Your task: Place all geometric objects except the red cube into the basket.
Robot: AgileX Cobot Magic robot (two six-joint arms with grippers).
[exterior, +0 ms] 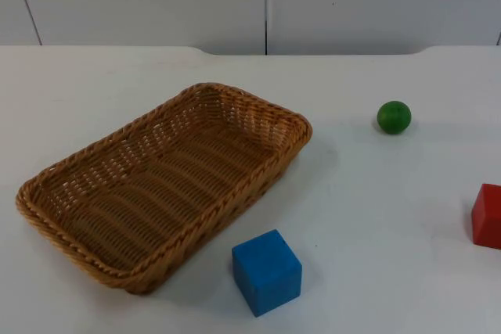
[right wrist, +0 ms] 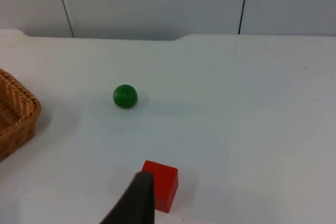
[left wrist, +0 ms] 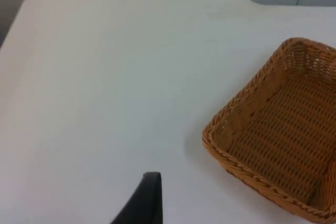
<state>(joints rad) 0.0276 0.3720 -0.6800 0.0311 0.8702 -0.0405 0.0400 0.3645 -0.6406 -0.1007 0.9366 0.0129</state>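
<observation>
the basket (exterior: 160,193) lies on the table (exterior: 376,209); blue cube (exterior: 267,272) just beside it, green ball (exterior: 394,116) and red cube (exterior: 487,216) well apart. whether the left gripper (left wrist: 144,203) or right gripper (right wrist: 137,200) is clenched, i cannot tell.

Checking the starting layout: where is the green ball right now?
In the top view the green ball sits alone on the white table, right of the basket, with the red cube nearer the camera.
</observation>
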